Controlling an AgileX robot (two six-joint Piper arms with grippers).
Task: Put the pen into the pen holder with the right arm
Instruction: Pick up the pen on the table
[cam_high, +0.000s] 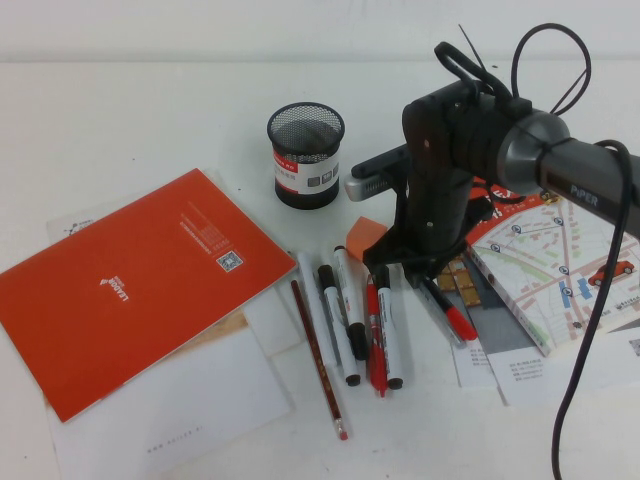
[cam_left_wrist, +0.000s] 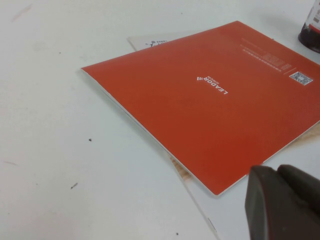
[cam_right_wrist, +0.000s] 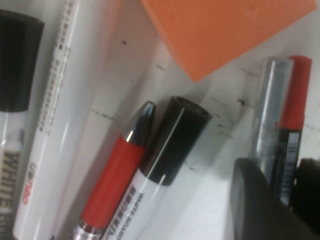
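Right wrist view: right gripper (cam_right_wrist: 285, 172) fingers (cam_right_wrist: 252, 200) apart, straddling the pen (cam_right_wrist: 286, 135); left gripper (cam_left_wrist: 282, 202) beside notebook (cam_left_wrist: 210, 110).

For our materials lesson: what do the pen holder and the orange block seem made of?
Pen holder: black wire mesh, probably metal, see-through weave, paper label band. Orange block: matte, finely textured, maybe foam or rubber. Right gripper hangs over the pens; left gripper sits beside the red booklet.

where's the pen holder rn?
High view: black wire-mesh cylindrical pen holder stands upright at table centre-back, beyond the marker row, left of the right arm's tool; nothing touches it.
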